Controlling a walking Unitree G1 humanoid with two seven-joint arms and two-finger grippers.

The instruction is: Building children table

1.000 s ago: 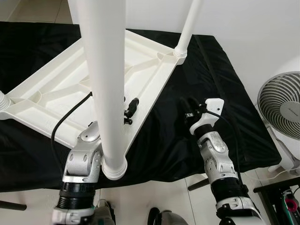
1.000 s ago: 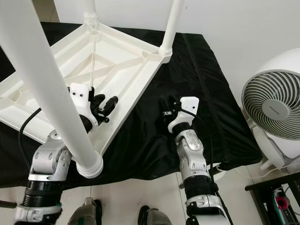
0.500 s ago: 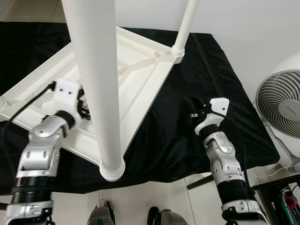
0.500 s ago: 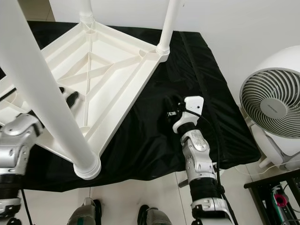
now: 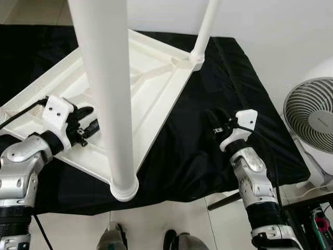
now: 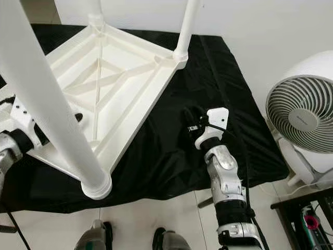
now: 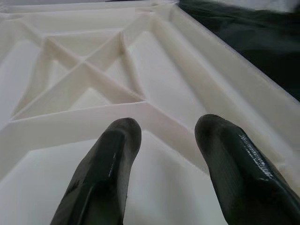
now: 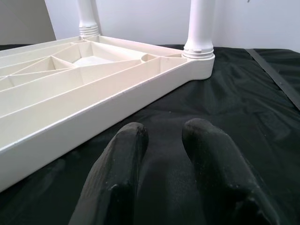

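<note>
The white children's table (image 5: 156, 83) lies upside down on a black cloth (image 5: 197, 156). Its near leg (image 5: 106, 78) rises from the front corner, and another leg (image 5: 204, 28) stands at the far right corner. My left gripper (image 5: 87, 121) hovers open over the table's left rim, just left of the near leg. In the left wrist view its fingers (image 7: 117, 140) point across the ribbed underside (image 7: 84, 77) with nothing between them. Over the cloth to the right of the table, my right gripper (image 5: 215, 121) is open and empty, its fingers (image 8: 126, 140) facing the table's side wall (image 8: 93, 89).
A white fan (image 5: 312, 117) stands on the floor at the right, with a black stand (image 5: 312, 213) below it. The cloth's front edge (image 5: 171, 195) drops to a pale floor. A white wall runs behind.
My left arm has swung left, from behind the near leg out to the table's left rim. The right arm has barely shifted. The camera has moved slightly.
</note>
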